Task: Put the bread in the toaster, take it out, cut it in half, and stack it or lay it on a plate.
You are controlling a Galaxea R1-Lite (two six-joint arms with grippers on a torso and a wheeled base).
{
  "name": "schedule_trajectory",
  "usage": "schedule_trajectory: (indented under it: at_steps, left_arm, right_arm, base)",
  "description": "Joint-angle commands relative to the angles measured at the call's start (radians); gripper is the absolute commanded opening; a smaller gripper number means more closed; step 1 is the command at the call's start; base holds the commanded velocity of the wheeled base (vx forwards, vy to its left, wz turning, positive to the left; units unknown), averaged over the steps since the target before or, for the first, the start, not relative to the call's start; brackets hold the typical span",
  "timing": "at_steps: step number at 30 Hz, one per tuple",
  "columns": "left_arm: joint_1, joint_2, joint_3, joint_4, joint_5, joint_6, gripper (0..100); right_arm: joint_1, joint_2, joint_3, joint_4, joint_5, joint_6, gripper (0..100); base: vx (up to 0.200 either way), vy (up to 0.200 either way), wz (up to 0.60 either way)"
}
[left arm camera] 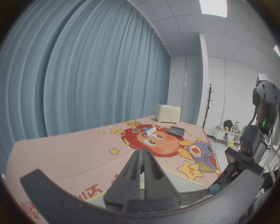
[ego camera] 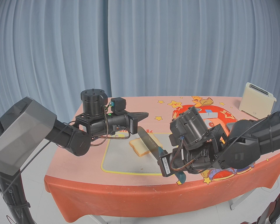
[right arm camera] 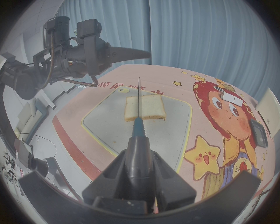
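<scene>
Right gripper (right arm camera: pixel 139 145) clamps knife (right arm camera: pixel 138 128); bread (right arm camera: pixel 150 107) under blade ahead; left gripper (left arm camera: pixel 142 154) together.

one bread slice (ego camera: pixel 137 145), one knife (ego camera: pixel 147 138), one cutting board (ego camera: pixel 122 160), one toaster (ego camera: pixel 256 101), one tray (right arm camera: pixel 258 133)

knife (ego camera: pixel 148 141) across bread (ego camera: pixel 138 147), left end effector (ego camera: pixel 145 115) hovering near, toaster (ego camera: pixel 256 101) well apart

**Curtain, Cloth and Far Corner**

A pleated blue-grey curtain (ego camera: pixel 145 43) is hanging along the back. An orange tablecloth (ego camera: pixel 87 198) is draping over the front edge, showing a red-haired cartoon figure (right arm camera: pixel 230 113) and yellow stars (right arm camera: pixel 203 157). A white label (right arm camera: pixel 232 98) is lying on the figure's forehead. A coat stand (left arm camera: pixel 207 105) is standing against the white wall, under glowing ceiling panels (left arm camera: pixel 213 6).
</scene>
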Motion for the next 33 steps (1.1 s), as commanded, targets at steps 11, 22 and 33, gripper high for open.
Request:
schedule_trajectory:
  at_steps: [11,22,33]
  left_arm:
    - [0.004,0.088,0.067,-0.128,0.010,0.099,0]
    - [0.006,0.100,0.065,-0.160,0.025,0.100,0]
    - [0.004,0.106,0.068,-0.194,0.024,0.096,0]
  right_arm:
    - [0.000,0.001,-0.021,0.007,-0.004,-0.001,0]
    - [0.002,0.013,-0.020,0.007,-0.006,-0.003,0]
    - [-0.003,0.004,-0.025,0.007,-0.014,-0.004,0]
  base:
    - [0.000,0.000,0.00]
    - [0.000,0.000,0.00]
    - [0.000,0.000,0.00]
